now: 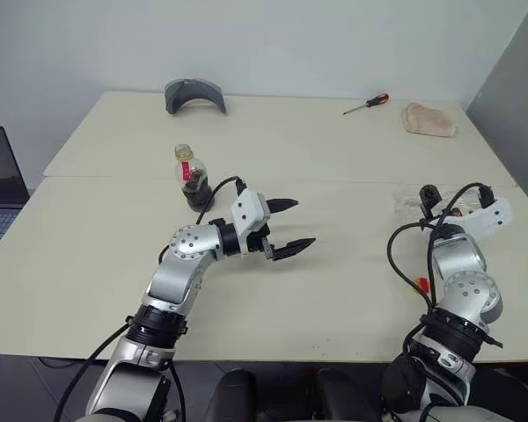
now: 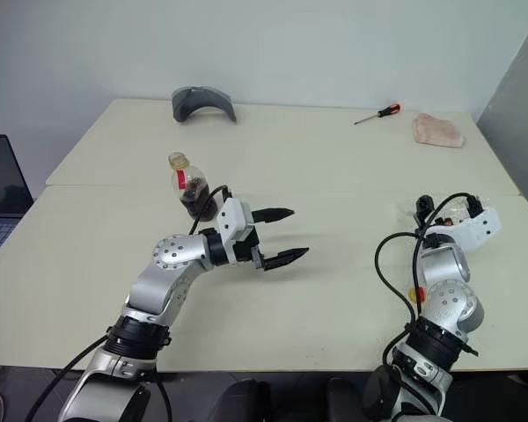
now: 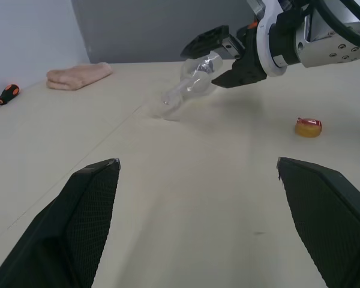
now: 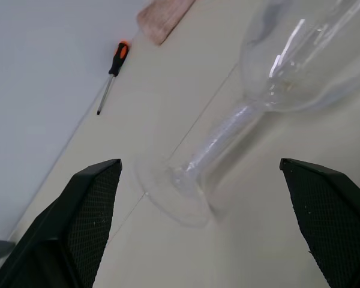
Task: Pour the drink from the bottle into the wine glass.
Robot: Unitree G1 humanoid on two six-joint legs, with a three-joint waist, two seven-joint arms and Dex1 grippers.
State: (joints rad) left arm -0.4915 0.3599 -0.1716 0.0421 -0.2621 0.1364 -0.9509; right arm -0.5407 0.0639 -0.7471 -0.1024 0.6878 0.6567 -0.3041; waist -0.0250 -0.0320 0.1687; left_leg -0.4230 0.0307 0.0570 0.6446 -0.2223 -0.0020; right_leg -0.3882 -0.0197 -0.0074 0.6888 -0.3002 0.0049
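The bottle (image 1: 192, 178) stands upright on the table (image 1: 334, 158), left of centre, with dark drink (image 1: 196, 190) in its lower body. Just in front of it my left gripper (image 1: 304, 221) hangs open and empty, pointing to the right, away from the bottle. The wine glass (image 3: 189, 87) lies on its side at the right, empty, with stem and foot (image 4: 180, 192) flat on the table. My right gripper (image 3: 219, 60) is open, its fingers still short of the glass.
A small yellow and red cap (image 3: 308, 127) lies on the table near my right arm. At the far edge are a grey curved object (image 1: 194, 93), a screwdriver (image 1: 366, 104) and a pink cloth (image 1: 429, 120). A laptop (image 1: 0, 189) sits off the table's left.
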